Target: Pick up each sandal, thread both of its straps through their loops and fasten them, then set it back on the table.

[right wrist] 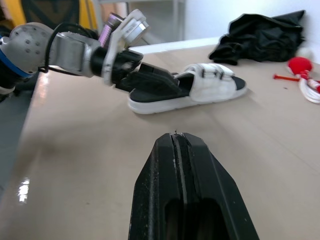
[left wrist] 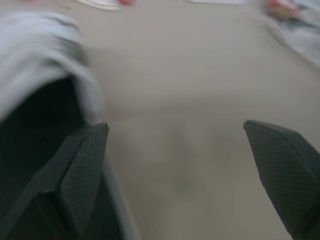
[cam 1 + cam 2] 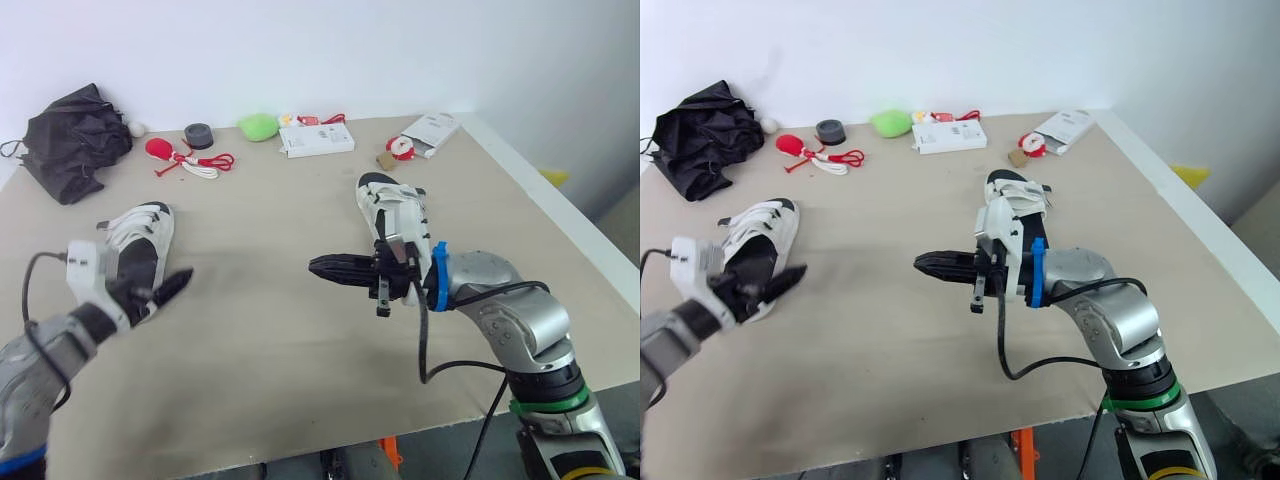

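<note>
Two pincers are in view, and neither holds anything. The left pincer [image 2: 175, 126] has its fingers spread wide and low over the flat beige counter [image 3: 260, 340]. One finger is just beside the heel end of the white-strapped, black-footbed left sandal [image 3: 143, 232]; whether it touches cannot be told. The right pincer [image 1: 175, 137] has its fingers pressed together and hovers above the counter, pointing toward the robot's left. Its wrist is in front of the matching white-and-black right sandal [image 3: 392, 205]. Both sandals lie sole-down and well apart from each other. Whether any strap is threaded or fastened cannot be told. Expected handling: each sandal is probably light, with a moulded sole that is firm at the edge but bends along its length. The straps are probably soft and limp, so they will likely droop or fold when released. Recommended hold: grip the side wall of the sole at the open heel, where no strap crosses, so the loops stay accessible. Use the other pincer to pinch a strap near its free end and feed it through. A grip across the straps is likely to trap them. A black crumpled fabric bundle [image 3: 75, 140] and a flat white box [image 3: 316, 140] lie well apart from the sandals, along the far edge.
</note>
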